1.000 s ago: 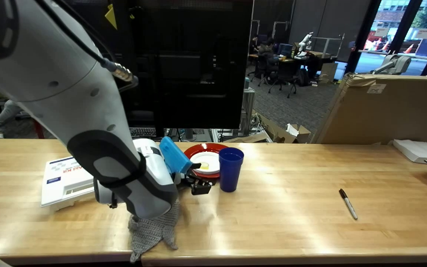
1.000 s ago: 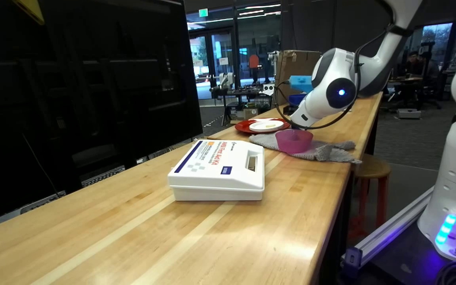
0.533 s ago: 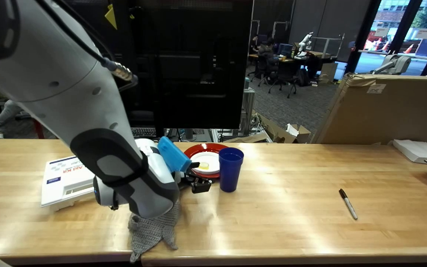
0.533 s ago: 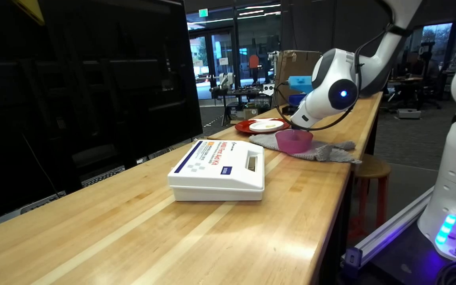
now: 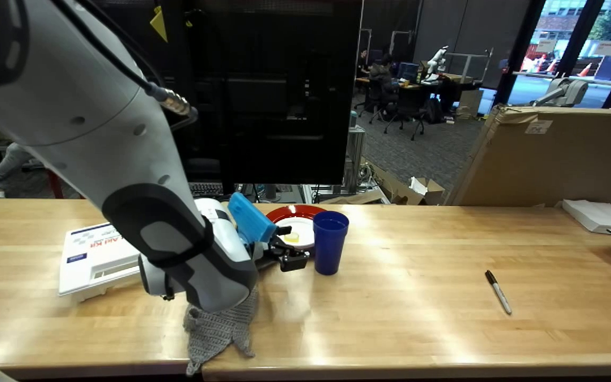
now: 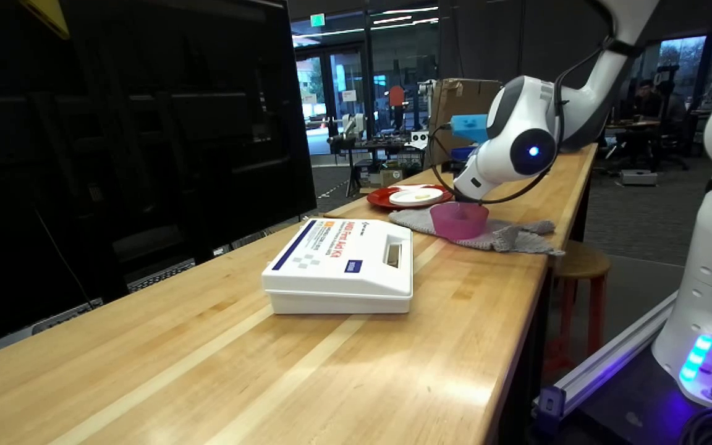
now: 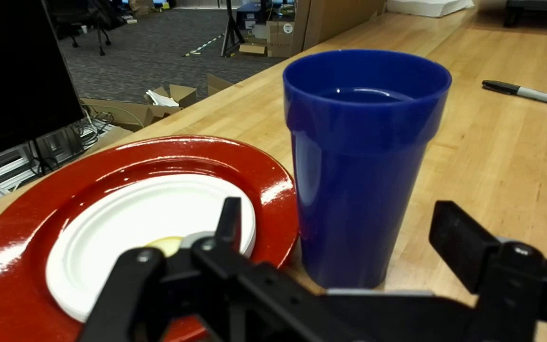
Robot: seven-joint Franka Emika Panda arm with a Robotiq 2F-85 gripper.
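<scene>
In the wrist view my gripper (image 7: pixel 340 211) stands open, its two black fingers (image 7: pixel 461 244) wide apart. Upright beyond them, in line with the gap, is a tall dark blue cup (image 7: pixel 363 142); nothing is gripped. A bright ring shows inside the cup, and I cannot tell what it is. Left of the cup lies a red plate (image 7: pixel 193 152) with a smaller white plate (image 7: pixel 159 204) on it. A pale yellow piece (image 7: pixel 166 244) rests there, partly behind the left finger. In an exterior view the gripper (image 5: pixel 290 245) is low over the table, just left of the cup (image 5: pixel 331 244).
A pink bowl (image 6: pixel 459 220) sits on a grey knitted cloth (image 6: pixel 523 241) beneath the arm. Nearby is a white first aid kit (image 6: pixel 337 266). A black-capped marker (image 5: pixel 498 292) lies to the right. A large black screen (image 5: pixel 284 95) stands behind the table, and a cardboard box (image 5: pixel 555 159) at the back right.
The gripper has shifted slightly up. Its jaws stay open, and the objects on the table keep their places.
</scene>
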